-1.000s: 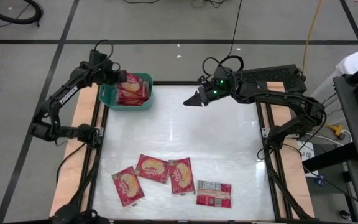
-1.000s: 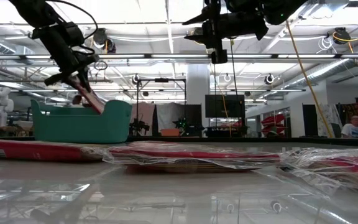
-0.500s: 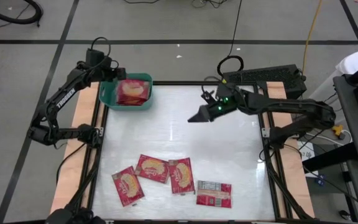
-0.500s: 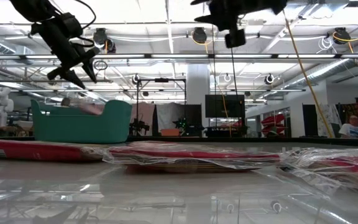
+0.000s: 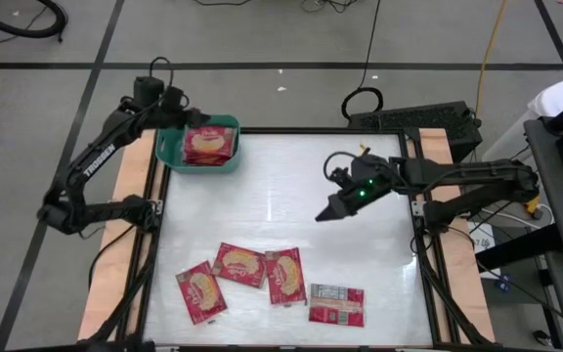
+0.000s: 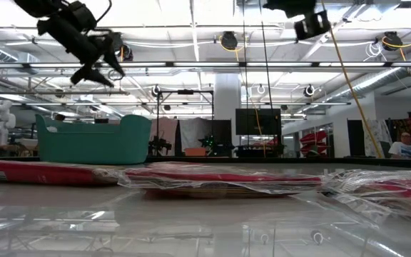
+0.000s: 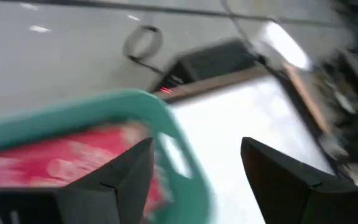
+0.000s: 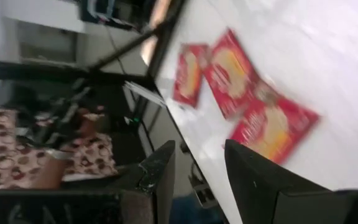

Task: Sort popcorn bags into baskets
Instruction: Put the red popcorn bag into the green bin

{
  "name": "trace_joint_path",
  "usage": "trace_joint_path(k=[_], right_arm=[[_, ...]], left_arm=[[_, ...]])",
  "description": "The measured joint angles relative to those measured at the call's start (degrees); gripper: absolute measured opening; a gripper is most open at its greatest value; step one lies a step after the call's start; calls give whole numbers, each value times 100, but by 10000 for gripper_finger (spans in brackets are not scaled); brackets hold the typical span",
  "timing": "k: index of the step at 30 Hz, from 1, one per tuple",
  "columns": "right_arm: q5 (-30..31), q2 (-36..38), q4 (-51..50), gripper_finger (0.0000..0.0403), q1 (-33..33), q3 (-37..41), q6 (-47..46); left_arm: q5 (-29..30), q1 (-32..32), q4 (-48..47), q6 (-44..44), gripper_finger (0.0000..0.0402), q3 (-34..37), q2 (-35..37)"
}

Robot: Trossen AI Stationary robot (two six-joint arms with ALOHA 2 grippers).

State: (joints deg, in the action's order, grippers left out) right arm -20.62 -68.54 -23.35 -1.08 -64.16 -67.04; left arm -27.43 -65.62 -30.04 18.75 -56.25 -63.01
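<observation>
Hovering over the table centre-right, right gripper point(image 5: 328, 215) has fingers spread, nothing between them.
Left gripper point(image 5: 177, 106) sits at the far-left rim of the teal basket point(image 5: 170, 154), fingers apart and empty. Red popcorn bags point(image 5: 208, 144) lie stacked inside the basket. Four more bags point(image 5: 239, 265) lie flat along the near edge of the table point(image 5: 291, 210), one point(image 5: 336, 304) showing a grey-white label.

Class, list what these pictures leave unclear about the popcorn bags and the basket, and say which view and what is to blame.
- Count of bags in the basket: high view shows the top bag and only parts of those under it.
- Basket contents: low view, teal wall hides them.
- Table bags: low view, edge-on, faces unreadable.
- Left wrist view: motion blur smears the basket bag.
</observation>
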Motion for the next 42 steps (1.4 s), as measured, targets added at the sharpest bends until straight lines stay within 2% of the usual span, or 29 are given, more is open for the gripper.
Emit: trace_joint_path(k=[7,12,17,22,26,31,37,42], right_arm=[[130,20,-968,130,353,-2,-466],[429,19,-1497,130,729,-2,-648],[261,-131,-1962,139,1183,13,-668],[56,-194,-1733,183,1597,363,-628],[106,-186,-1245,226,1991,821,-1208],[211,-185,17,266,2654,1479,-1862],[777,-190,1100,278,3260,2082,-2155],[1016,-315,1196,278,3397,2201,-1828]], left_arm=[[-202,1653,-579,19,207,0,594],[230,2853,-972,93,190,0,825],[434,3715,-1041,403,180,0,831],[864,4398,-991,787,177,2,682],[978,4781,-774,1111,177,2,504],[978,5256,-265,1581,177,2,219],[1028,6026,452,1950,177,2,27],[1790,6782,685,2161,177,2,-46]])
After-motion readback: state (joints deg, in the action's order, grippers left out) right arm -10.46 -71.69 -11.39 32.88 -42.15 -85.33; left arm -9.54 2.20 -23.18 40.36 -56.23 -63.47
